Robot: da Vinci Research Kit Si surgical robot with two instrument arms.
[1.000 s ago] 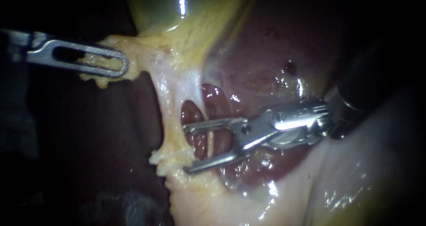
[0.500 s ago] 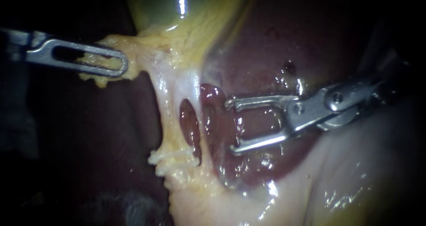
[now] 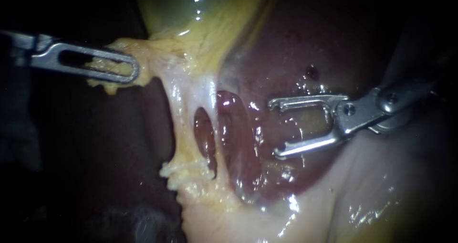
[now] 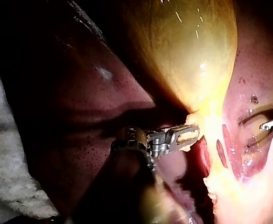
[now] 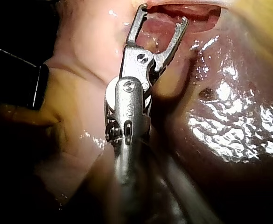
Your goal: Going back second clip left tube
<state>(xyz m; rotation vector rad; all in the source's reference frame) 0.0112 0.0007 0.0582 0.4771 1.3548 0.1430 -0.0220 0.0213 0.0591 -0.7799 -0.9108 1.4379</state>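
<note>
The dark red, wet liver (image 3: pixel 286 42) is the bed that carries everything here. On its far part, left of centre, lies the smooth yellow-green gallbladder (image 3: pixel 210 18). From the gallbladder's near end, pale yellow fatty tissue (image 3: pixel 188 88) stretches nearer across the liver, split by a slit-like window. The cord left of that window is the left tube (image 3: pixel 182 133). At the near right, glistening pinkish-white tissue (image 3: pixel 381 190) adjoins the liver. The left wrist view shows a rough grey-white cloth (image 4: pixel 5 158) against the liver, on the side away from the gallbladder.

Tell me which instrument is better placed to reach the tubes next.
The right instrument: its jaws are open and empty, pointing at the tubes. The left instrument is busy, with its jaws shut on yellow tissue, stretching it.
</note>
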